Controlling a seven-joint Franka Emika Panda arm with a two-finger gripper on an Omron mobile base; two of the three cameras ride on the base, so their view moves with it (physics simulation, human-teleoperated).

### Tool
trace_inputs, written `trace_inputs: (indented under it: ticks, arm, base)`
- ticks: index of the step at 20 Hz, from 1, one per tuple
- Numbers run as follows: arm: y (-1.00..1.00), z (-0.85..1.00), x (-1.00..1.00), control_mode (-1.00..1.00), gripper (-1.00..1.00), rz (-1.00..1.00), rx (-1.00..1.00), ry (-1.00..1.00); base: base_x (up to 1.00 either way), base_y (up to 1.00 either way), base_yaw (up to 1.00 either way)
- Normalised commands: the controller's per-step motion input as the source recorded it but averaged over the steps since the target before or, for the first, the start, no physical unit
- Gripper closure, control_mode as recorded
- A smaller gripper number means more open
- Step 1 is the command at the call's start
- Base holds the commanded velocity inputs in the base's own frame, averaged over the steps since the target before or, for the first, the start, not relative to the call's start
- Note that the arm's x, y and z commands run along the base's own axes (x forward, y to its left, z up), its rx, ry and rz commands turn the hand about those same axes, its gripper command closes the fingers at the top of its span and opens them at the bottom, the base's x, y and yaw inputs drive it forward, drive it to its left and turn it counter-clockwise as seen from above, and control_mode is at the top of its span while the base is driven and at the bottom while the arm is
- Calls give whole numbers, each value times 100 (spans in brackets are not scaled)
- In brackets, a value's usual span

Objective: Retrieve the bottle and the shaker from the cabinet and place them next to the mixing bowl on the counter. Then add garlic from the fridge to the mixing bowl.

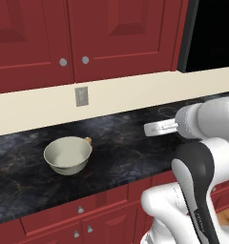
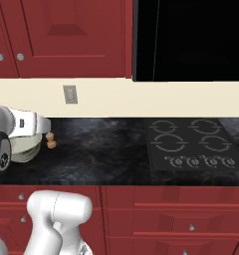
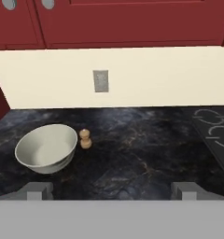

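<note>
**Shaker delivered beside the bowl; bottle and garlic outstanding**

One mixing bowl (image 3: 45,148), cream and seemingly empty, stands on the black marbled tabletop (image 3: 132,154). One wooden shaker (image 3: 86,138) stands upright just beside the bowl, on its wall-facing side toward the cooktop (image 2: 193,143); whether the two touch cannot be told. Judged from this arrangement, the shaker part of the task is done. No pale yellow bottle stands beside the bowl, so that item appears still to be fetched, and no garlic bulb is seen in the bowl, so the fridge step also remains. Roughly one of three deliveries looks complete.

The tool (image 3: 112,190) is held back from the bowl, above the front of the tabletop, its two finger tips (image 3: 37,190) set wide apart with nothing between them.

Further counts, outward from the bowl: one grey wall outlet (image 3: 101,80) above and behind the bowl; two closed red upper cabinet doors (image 1: 121,35), each with one silver knob, above the outlet; one cooktop beyond the shaker from the bowl.
</note>
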Motion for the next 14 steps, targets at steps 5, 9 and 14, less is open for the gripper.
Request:
trace_inputs:
  ticks: [5,9,14]
  arm:
    - [-1,19,-6,-100,-100,0,0,0]
    - [0,0,0,-100,-100,0,0,0]
    - [-2,0,-17,-100,-100,-2,0,0]
  base:
    - [0,0,0]
    - [0,0,0]
    - [0,0,0]
